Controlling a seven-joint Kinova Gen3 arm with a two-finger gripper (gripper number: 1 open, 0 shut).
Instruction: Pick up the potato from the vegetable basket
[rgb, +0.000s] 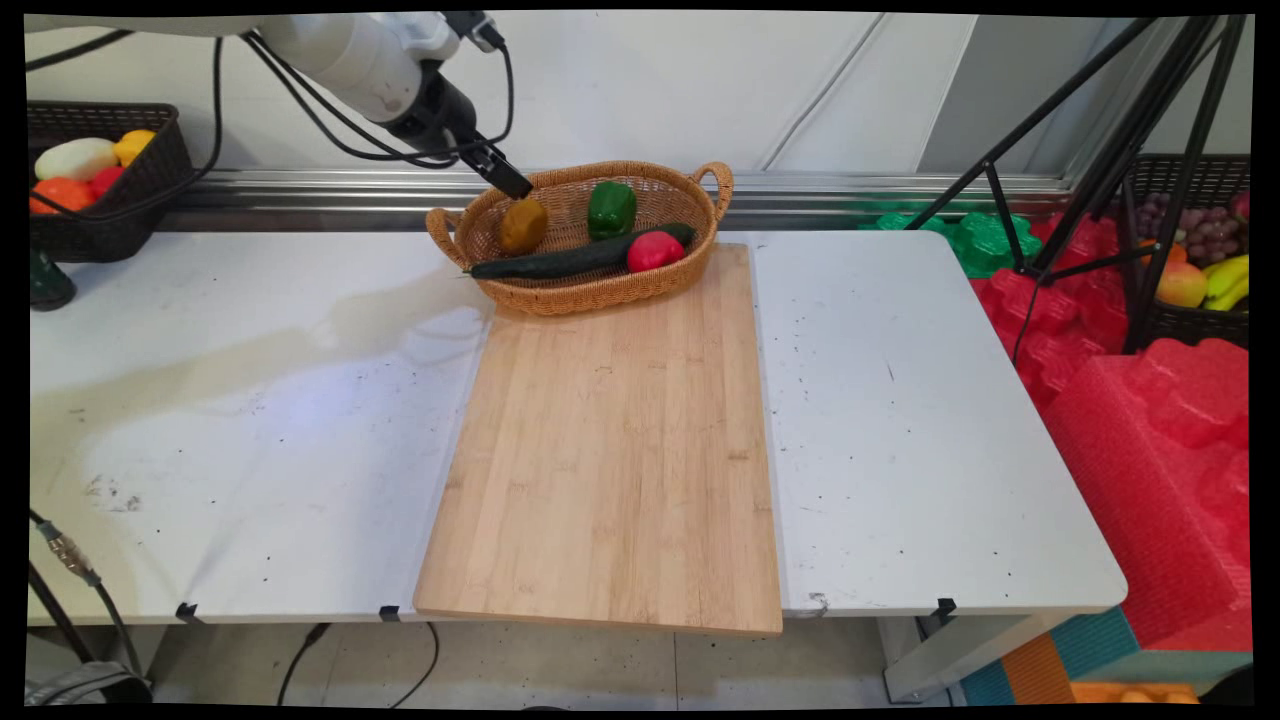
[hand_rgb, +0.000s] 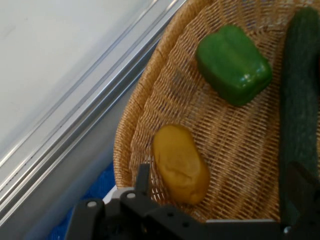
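Note:
My gripper (rgb: 518, 186) hangs over the left end of an oval wicker basket (rgb: 700, 262) at the back of the table. It is open, just above a yellow-brown potato (rgb: 523, 226). In the hand view the potato (hand_rgb: 181, 164) lies between the two fingers, close to the left finger (hand_rgb: 143, 179), and nothing is held. A green bell pepper (rgb: 611, 208) lies further in, also seen as the pepper (hand_rgb: 234, 64) in the hand view. A long dark cucumber (rgb: 570, 261) and a red round fruit (rgb: 654, 250) lie along the basket's front. The cucumber (hand_rgb: 298, 115) runs beside the right finger (hand_rgb: 301, 186).
A bamboo cutting board (rgb: 615, 450) lies on the white table (rgb: 250, 420), reaching from the basket to the near edge. A black basket of fruit (rgb: 100, 180) stands at the back left. Tripod legs (rgb: 1120, 150), red foam blocks (rgb: 1150, 420) and another fruit basket (rgb: 1200, 260) are to the right.

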